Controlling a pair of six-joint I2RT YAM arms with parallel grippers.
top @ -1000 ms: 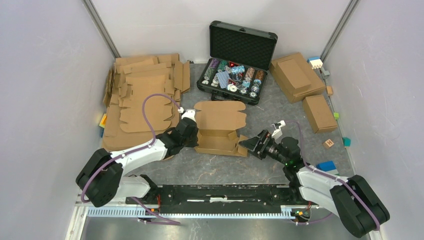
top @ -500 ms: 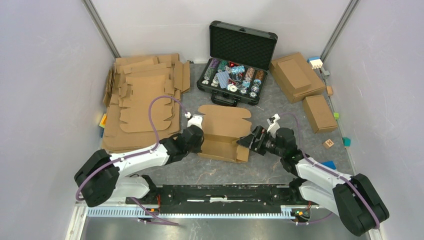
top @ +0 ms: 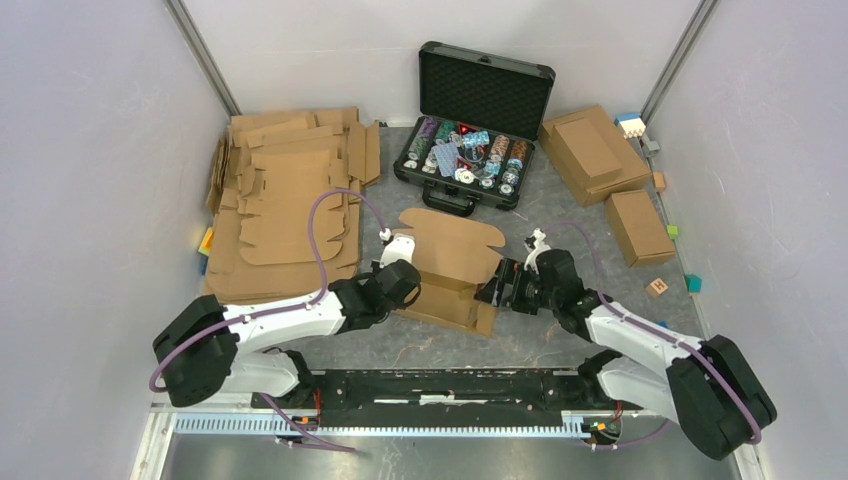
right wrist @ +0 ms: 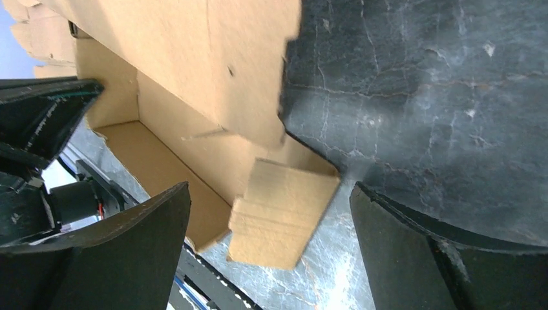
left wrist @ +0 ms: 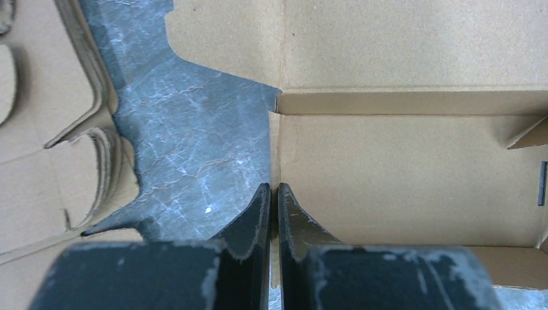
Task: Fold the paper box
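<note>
**Item:** paper box [top: 452,262], on the table [top: 400,345], just in front of the open black case [top: 470,120], on the side nearest the arms.

**Holding:**
- Left hand [left wrist: 274,194]: closed, pinching the box's left end wall, seemingly to keep it upright and steady.
- Right hand [right wrist: 268,190]: spread wide and holding nothing. Its jaws sit either side of the loose right end flap, apparently placed to tuck it in.

**Condition:** plain brown die-cut card, part-formed. A shallow tray with its long walls raised, and the scalloped lid panel lying back toward the case.

- A dark grey marbled table [top: 560,235] carries everything.
- Flat cardboard blanks [top: 285,200] lie piled and overlapping on the left.
- The half-folded paper box [top: 450,265] sits mid-table.
- An open black case [top: 487,92] stands at the back.
- On the right lie a large cardboard box [top: 592,152], a smaller box [top: 637,226] and a wooden block [top: 657,287].
</note>
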